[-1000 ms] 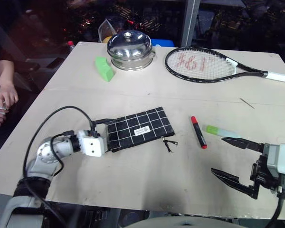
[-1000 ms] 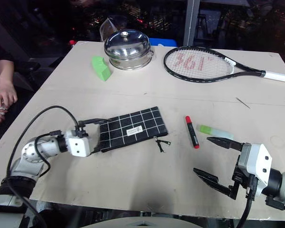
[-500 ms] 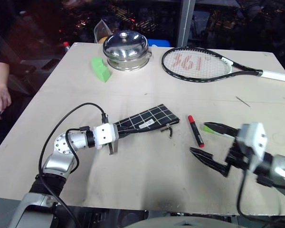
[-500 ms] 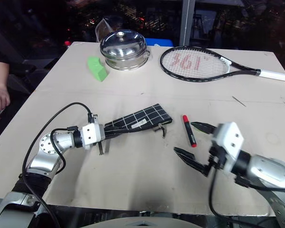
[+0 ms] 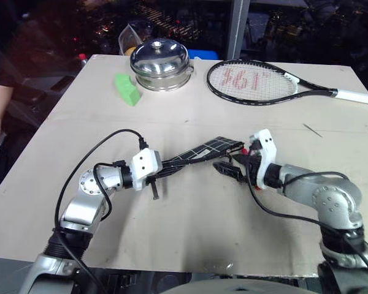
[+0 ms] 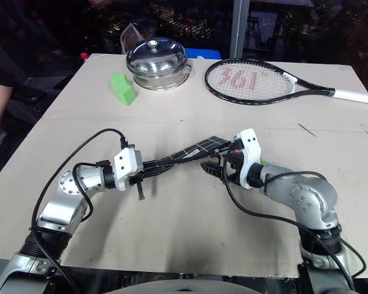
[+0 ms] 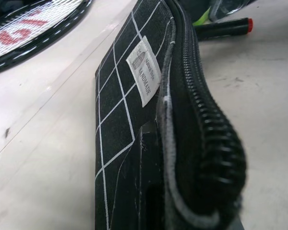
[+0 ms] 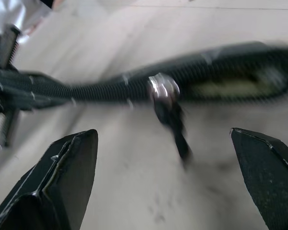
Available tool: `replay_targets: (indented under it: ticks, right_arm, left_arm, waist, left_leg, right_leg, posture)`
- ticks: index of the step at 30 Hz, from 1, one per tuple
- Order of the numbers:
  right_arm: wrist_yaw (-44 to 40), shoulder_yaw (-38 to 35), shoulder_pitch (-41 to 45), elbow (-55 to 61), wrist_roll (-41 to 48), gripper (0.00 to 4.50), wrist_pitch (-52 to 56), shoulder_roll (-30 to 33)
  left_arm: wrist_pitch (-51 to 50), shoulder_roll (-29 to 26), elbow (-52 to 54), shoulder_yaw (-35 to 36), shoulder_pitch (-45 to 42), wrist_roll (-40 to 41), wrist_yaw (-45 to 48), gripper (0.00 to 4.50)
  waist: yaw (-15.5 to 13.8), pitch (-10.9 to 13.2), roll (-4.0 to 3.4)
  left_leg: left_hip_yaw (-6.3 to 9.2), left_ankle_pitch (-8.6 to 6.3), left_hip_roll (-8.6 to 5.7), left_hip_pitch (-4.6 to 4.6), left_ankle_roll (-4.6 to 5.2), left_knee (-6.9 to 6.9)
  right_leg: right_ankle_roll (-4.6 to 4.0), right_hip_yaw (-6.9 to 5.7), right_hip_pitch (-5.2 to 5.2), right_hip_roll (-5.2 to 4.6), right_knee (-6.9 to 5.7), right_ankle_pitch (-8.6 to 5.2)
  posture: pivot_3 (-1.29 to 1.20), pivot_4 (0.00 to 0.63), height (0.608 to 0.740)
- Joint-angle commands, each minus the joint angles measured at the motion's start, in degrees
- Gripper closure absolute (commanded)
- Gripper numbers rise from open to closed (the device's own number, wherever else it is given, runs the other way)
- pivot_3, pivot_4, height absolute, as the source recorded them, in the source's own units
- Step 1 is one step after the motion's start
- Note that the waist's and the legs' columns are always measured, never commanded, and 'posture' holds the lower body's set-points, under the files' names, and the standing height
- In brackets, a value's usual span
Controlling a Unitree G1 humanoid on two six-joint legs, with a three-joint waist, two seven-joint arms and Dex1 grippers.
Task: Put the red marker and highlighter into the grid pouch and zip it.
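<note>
A: How is the pouch [image 5: 210, 149] held?

B: Its near end is clamped by the left gripper [image 5: 165, 168], whose fingers are pressed tight together on the fabric. The pouch is stood on edge above the table [image 5: 190, 226], zipper side turned toward the right gripper [image 5: 234, 160]. From the left wrist, the white label [image 7: 145, 68] and the zipper teeth [image 7: 201, 110] are seen running away from the fingers.

A: And the right gripper?

B: It is spread wide and nothing is held in it. From its wrist, the two black fingers [image 8: 62, 177] are seen well apart, with the zipper pull [image 8: 169, 109] hanging between them, untouched.

A: Where is the marker [image 7: 223, 28]?

B: It is seen from the left wrist lying on the table just past the pouch's far end, red tip outward. A sliver of the green highlighter [image 7: 201, 18] is seen beside it.

A: What else is laid on the table?

B: At twelve o'clock from the pouch a steel lidded pot [image 5: 159, 64] is set, with a green block [image 5: 127, 89] at eleven and a racket [image 5: 264, 81] at one.
</note>
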State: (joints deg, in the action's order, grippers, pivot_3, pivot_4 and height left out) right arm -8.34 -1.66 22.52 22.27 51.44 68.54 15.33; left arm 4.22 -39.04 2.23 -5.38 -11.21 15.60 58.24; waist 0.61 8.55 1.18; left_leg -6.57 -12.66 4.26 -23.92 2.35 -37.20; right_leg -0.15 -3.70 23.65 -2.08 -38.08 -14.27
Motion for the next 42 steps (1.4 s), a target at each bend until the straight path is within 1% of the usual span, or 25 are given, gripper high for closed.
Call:
replay_targets:
  ticks: [1, 3, 4, 7, 12, 16, 20, 23, 25, 28, 33, 42]
  right_arm:
    - [0.39, -1.82, 1.53, -0.31, 0.0, 1.73, -0.35, -0.52]
    - [-0.04, -1.82, 1.65, 0.05, 0.14, 2.73, 0.06, -0.12]
    - [-0.48, -1.67, 1.63, 0.55, 0.3, 3.08, 0.37, 0.36]
    - [-2.33, -0.99, 1.52, 2.34, 1.46, 4.46, 1.56, 1.98]
    - [-5.95, -0.28, 1.21, 3.57, 3.39, 4.46, 2.75, 3.72]
    - [-8.67, -0.35, 1.7, 3.53, 5.51, 4.46, 4.04, 4.55]
    - [-10.93, 0.25, 3.24, 1.88, 7.92, 4.46, 6.06, 3.88]
    - [-12.0, 1.87, 4.62, -1.03, 6.85, 4.46, 6.41, 3.04]
    - [-12.95, 2.54, 5.63, -2.86, 5.63, 4.46, 6.21, 3.46]
    - [-13.59, 1.6, 7.19, -4.66, 5.19, 4.46, 6.09, 4.13]
    - [-14.04, 0.56, 7.19, -5.75, 3.73, 4.46, 5.5, 5.8]
    - [-14.5, -1.31, 6.93, -6.24, 2.84, 4.46, 5.06, 7.03]
  left_arm:
    - [0.45, 0.34, 3.05, 0.55, 0.25, -0.36, -0.5, 4.5]
    - [0.36, 0.51, 3.2, 0.6, 0.31, -0.56, -0.58, 4.5]
    - [0.47, 0.58, 3.12, 0.59, 0.33, -0.71, -0.65, 4.5]
    - [0.56, 1.11, 2.71, 0.74, 0.05, -1.06, -1.27, 4.5]
    - [0.63, 1.74, 1.77, 0.88, -0.38, -1.43, -1.64, 4.5]
    - [0.9, 2.53, 0.66, 0.22, -1.42, -3.39, -2.63, 4.5]
    - [1.1, 4.57, 0.13, -1.57, -3.75, -5.82, -3.71, 4.5]
    - [-0.12, 6.54, 0.34, -2.64, -5.61, -6.48, -4.49, 4.5]
    - [-2.5, 7.8, 1.47, -2.4, -6.25, -5.71, -5.45, 4.5]
    - [-5.79, 8.62, 3.45, -1.13, -6.04, -4.23, -6.55, 4.5]
    - [-11.8, 9.52, 7.32, 1.95, -4.16, 0.71, -7.68, 4.5]
    - [-16.46, 10.2, 9.9, 3.62, -1.66, 3.35, -9.26, 4.5]
  waist:
    - [-0.01, 0.0, 0.0]
    - [-0.02, 0.0, 0.0]
    - [0.04, 0.0, 0.0]
    - [0.08, 0.0, 0.0]
    - [0.11, 0.0, -0.01]
    - [0.1, 0.0, -0.01]
    - [0.07, 0.0, 0.0]
    - [0.11, 0.0, 0.0]
    - [0.11, 0.0, 0.0]
    - [0.13, 0.0, 0.0]
    - [0.13, 0.0, 0.0]
    - [0.11, 0.0, 0.0]
  left_leg:
    - [0.01, 0.0, 0.01, 0.0, 0.0, 0.0]
    - [0.01, 0.0, 0.0, -0.01, 0.0, 0.01]
    - [0.0, 0.0, 0.0, -0.01, 0.0, 0.01]
    - [0.0, 0.0, 0.01, -0.01, 0.0, 0.01]
    - [0.01, 0.0, 0.03, -0.01, 0.0, 0.01]
    - [0.01, 0.0, 0.03, -0.01, 0.0, 0.01]
    - [0.0, 0.0, 0.02, -0.01, 0.0, 0.01]
    - [-0.01, 0.0, 0.01, -0.01, 0.01, 0.01]
    - [0.0, 0.0, 0.01, -0.01, 0.0, 0.02]
    - [0.0, 0.0, 0.02, -0.01, 0.0, 0.02]
    - [0.01, 0.0, 0.02, -0.01, 0.0, 0.03]
    - [0.01, 0.0, 0.02, -0.01, 0.0, 0.03]
  right_leg:
    - [0.0, -0.01, 0.0, 0.0, 0.0, 0.0]
    - [0.0, -0.02, 0.0, -0.03, 0.01, 0.0]
    - [0.0, -0.01, 0.0, -0.05, 0.02, 0.0]
    - [0.0, 0.0, 0.0, -0.07, 0.02, 0.0]
    - [-0.01, 0.0, 0.0, -0.1, 0.01, 0.0]
    - [0.0, 0.0, 0.0, -0.11, 0.02, 0.0]
    - [0.0, 0.0, 0.0, -0.09, 0.02, 0.0]
    - [0.0, 0.0, 0.0, -0.05, 0.02, 0.0]
    - [0.0, 0.0, 0.0, -0.04, 0.02, 0.0]
    - [0.0, 0.0, 0.01, -0.04, 0.02, 0.0]
    - [0.0, 0.01, 0.0, -0.08, 0.03, 0.0]
    - [0.0, 0.0, 0.01, -0.09, 0.03, 0.0]
  posture:
    - [0.0, 0.15, 0.74]
    - [0.0, 0.15, 0.74]
    - [0.0, 0.15, 0.74]
    - [0.0, 0.15, 0.74]
    - [0.0, 0.15, 0.74]
    - [0.0, 0.15, 0.74]
    - [0.0, 0.15, 0.74]
    - [0.0, 0.15, 0.74]
    - [0.0, 0.15, 0.74]
    - [0.0, 0.15, 0.74]
    - [0.0, 0.15, 0.74]
    - [0.0, 0.15, 0.74]
